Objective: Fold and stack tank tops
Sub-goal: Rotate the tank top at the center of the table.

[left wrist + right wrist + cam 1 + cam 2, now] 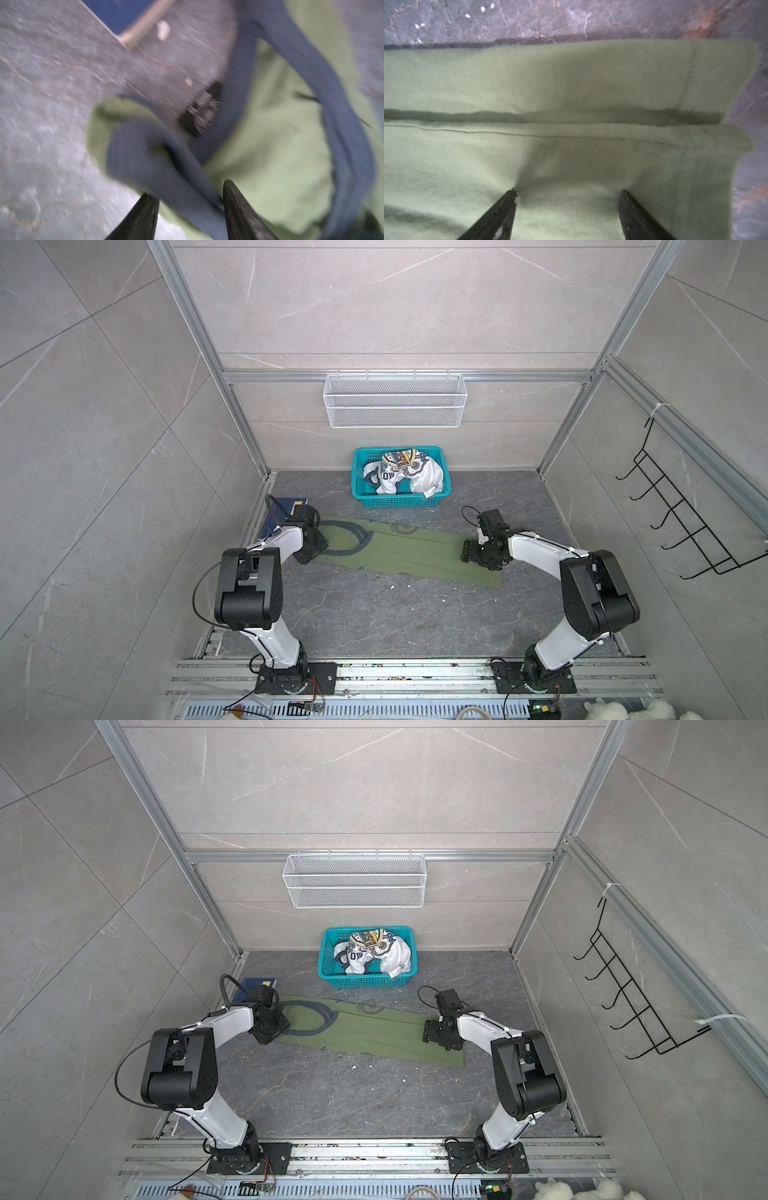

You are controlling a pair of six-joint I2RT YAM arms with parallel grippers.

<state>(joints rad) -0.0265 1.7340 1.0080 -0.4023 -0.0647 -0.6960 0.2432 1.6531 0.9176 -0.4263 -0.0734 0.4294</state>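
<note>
The olive green tank top (399, 551) (365, 1029) lies folded into a long strip across the grey table. Its navy armhole trim (345, 526) points toward the left arm. My left gripper (306, 559) (188, 187) is low over that strap end. Its fingers stand apart on either side of a navy trim band (158, 158), closing. My right gripper (467, 553) (568, 191) is open at the hem end, with both fingertips down on the green cloth (571, 83). The white tank top (415, 477) (382, 955) lies crumpled in the teal basket (401, 501).
A blue book (286, 506) (120, 12) lies at the table's left edge, just behind the left wrist. A white wire basket (395, 402) hangs on the back wall. A black hook rack (681, 522) hangs on the right wall.
</note>
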